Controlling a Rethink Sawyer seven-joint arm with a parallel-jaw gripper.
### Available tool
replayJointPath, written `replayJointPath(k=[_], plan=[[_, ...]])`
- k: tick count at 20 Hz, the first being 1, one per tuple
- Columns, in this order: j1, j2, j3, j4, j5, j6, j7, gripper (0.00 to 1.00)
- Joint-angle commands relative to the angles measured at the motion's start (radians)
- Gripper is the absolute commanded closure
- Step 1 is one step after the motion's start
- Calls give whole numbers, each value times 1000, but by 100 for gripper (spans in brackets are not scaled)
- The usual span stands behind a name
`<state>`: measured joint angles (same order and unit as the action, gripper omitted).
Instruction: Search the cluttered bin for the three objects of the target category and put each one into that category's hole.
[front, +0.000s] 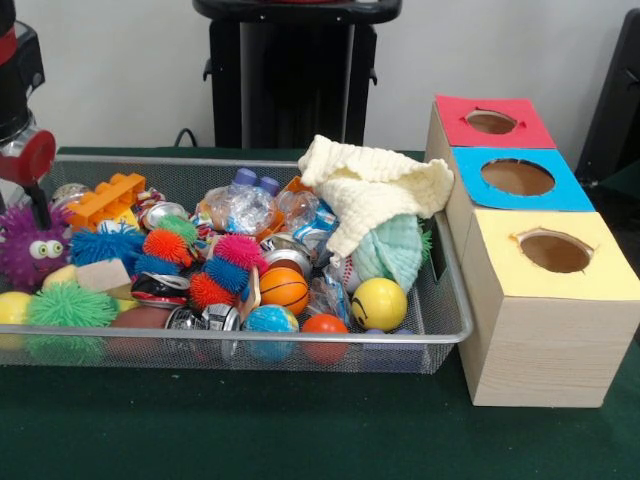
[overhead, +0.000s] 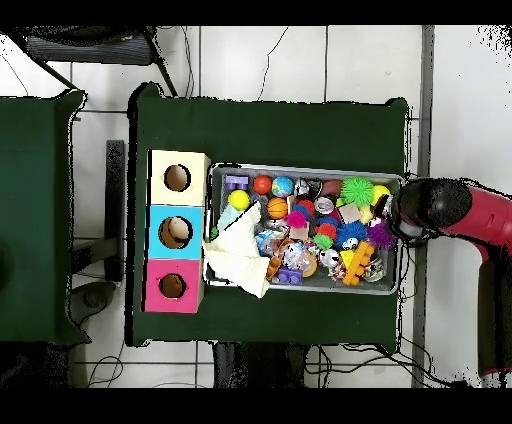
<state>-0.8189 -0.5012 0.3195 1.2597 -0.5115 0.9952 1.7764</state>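
Observation:
The silver wire-mesh bin (front: 300, 338) is full of mixed clutter: spiky rubber balls, an orange basketball (front: 284, 288), a yellow smiley ball (front: 379, 303), crushed cans, clear plastic bottles (front: 245, 205), an orange toy brick (front: 105, 198) and a cream cloth (front: 375, 190). The red-surrounded hole (front: 491, 122) is on the far wooden box; in the overhead view it (overhead: 172, 286) is lowest of the row. My gripper (front: 38, 212) hangs at the bin's left end, just above a purple fuzzy toy (front: 30, 250). In the overhead view it (overhead: 402, 215) is over the bin's (overhead: 300, 168) right end.
Three pale wooden boxes stand in a row beside the bin, with red, blue (front: 517, 177) and yellow (front: 555, 252) surrounds. The cream cloth drapes over the bin's rim toward the boxes. A green cloth covers the table (front: 250, 430). The black pedestal (front: 290, 80) stands behind.

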Motion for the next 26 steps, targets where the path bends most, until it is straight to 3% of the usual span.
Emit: replayJointPath(k=[1, 11, 16, 22, 26], plan=[[-22, 89, 79, 39, 18, -66, -136, 0], [-35, 113, 56, 108, 37, -173, -47, 0], [-31, 196, 45, 70, 14, -253, -26, 0], [-18, 248, 22, 45, -3, -356, 10, 0], [7, 281, -7, 7, -4, -340, 10, 0]])
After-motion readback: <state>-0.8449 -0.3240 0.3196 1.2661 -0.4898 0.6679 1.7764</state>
